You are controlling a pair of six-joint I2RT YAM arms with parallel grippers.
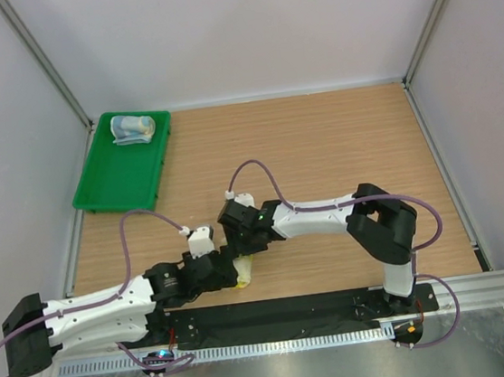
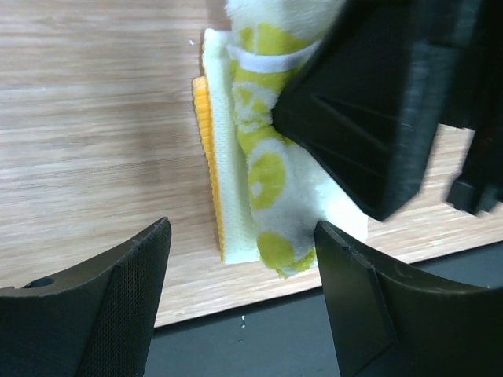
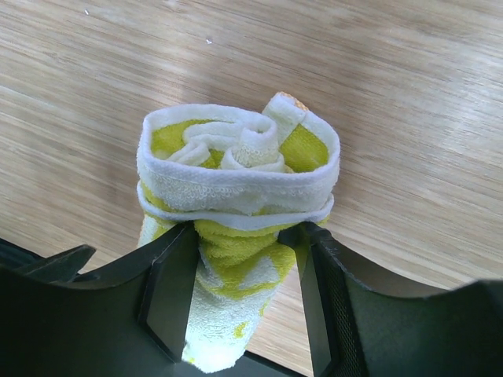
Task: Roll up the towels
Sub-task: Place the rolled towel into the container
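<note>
The yellow-green towel (image 1: 243, 270) is partly rolled into a loose tube near the table's front edge. My right gripper (image 1: 240, 247) is shut on the roll (image 3: 236, 173), its fingers (image 3: 169, 290) pressing both sides just behind the coiled end. In the left wrist view the roll (image 2: 263, 173) lies on the wood with a flat orange-edged flap (image 2: 211, 157) beside it. My left gripper (image 2: 244, 306) is open, its tips just short of the roll's end, touching nothing. The light blue towel (image 1: 132, 127) lies rolled in the green tray (image 1: 119, 181).
The green tray stands at the back left by the left wall. The black base plate (image 1: 293, 311) runs along the near edge just below the roll. The right gripper's black finger (image 2: 369, 118) crowds the space over the roll in the left wrist view.
</note>
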